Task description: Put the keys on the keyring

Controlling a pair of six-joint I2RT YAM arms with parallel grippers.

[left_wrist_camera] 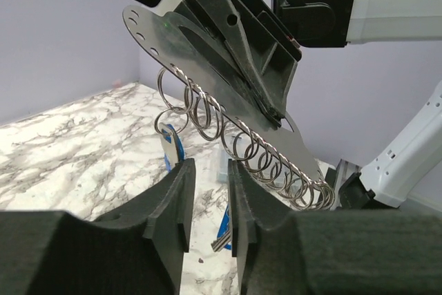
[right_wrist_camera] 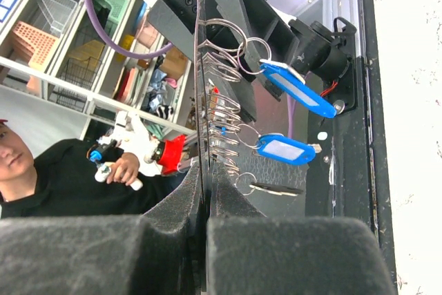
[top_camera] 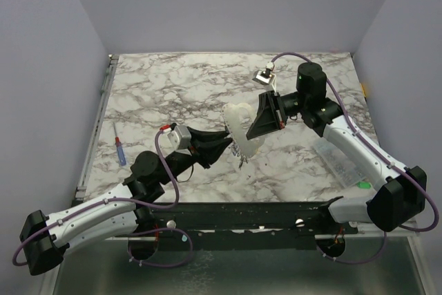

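Bracing rack was key: right jaws clamped shut on plate point(left_wrist_camera: 179, 46) lined with rings point(left_wrist_camera: 207, 112). Blue-tagged keys point(right_wrist_camera: 297, 88) hung from rings above desk point(left_wrist_camera: 69, 143). Left jaws were slightly parted and empty, just under rings. Best approach looked slow and square to one ring.

Table point(top_camera: 173, 88) is white marble with grey veins. Key tags point(right_wrist_camera: 298, 88) are bright blue with white inserts, rings point(left_wrist_camera: 238, 139) silver, plate point(left_wrist_camera: 176, 46) dull grey. Stick point(top_camera: 120, 151) is red and blue, cables point(top_camera: 157, 150) purple.
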